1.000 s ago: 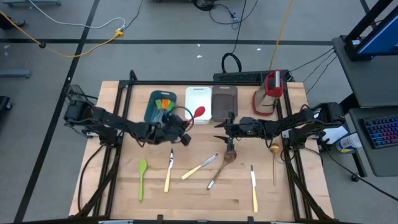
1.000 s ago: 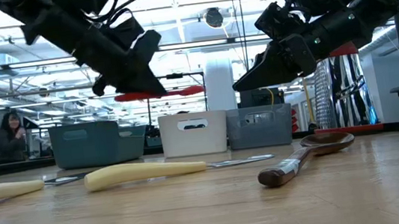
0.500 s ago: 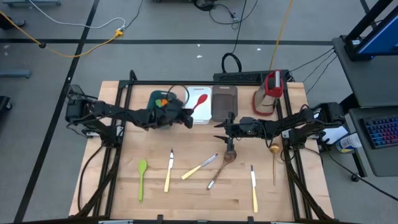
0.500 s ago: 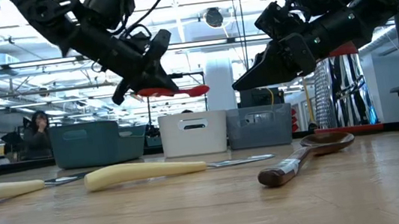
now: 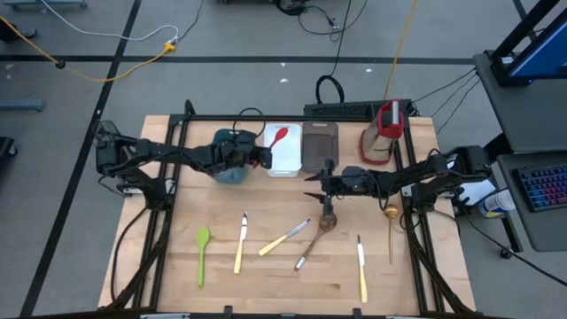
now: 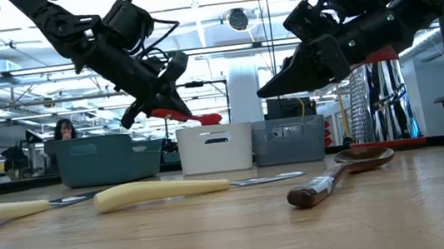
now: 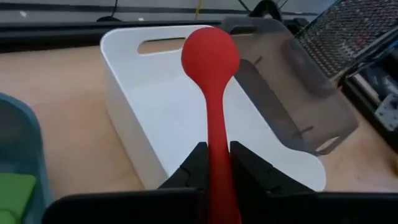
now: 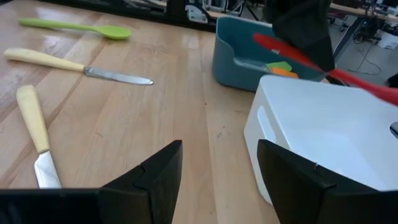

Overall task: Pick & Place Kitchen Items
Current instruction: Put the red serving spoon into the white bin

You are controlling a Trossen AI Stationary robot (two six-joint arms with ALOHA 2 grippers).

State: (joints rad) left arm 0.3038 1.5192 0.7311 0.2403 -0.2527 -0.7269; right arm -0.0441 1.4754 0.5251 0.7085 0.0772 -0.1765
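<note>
My left gripper is shut on a red spoon and holds it above the white tray; the spoon's round bowl is over the tray's inside. In the low view my left gripper is above the trays' rims. My right gripper is open and empty, in the air near the table's middle, just beyond a wooden spoon that lies flat on the table. The teal tray is mostly hidden under my left arm; orange and green utensils show in it in the right wrist view. My left gripper pinches the red spoon's handle between its two fingers. The fingers come from the table's left, slanting a little down, and lie along the handle. The spoon sticks out ahead of them, lifted clear, its bowl end dipping toward the white tray.
A grey tray and a red-and-white upright grater stand right of the white tray. On the near half of the table lie a green spoon, pale-handled knives and a gold spoon.
My left gripper has gone toward the table's far edge with the red spoon, from the table in front of the teal tray to above the white tray. The spoon has tipped from level to bowl end down. It stays pinched.
</note>
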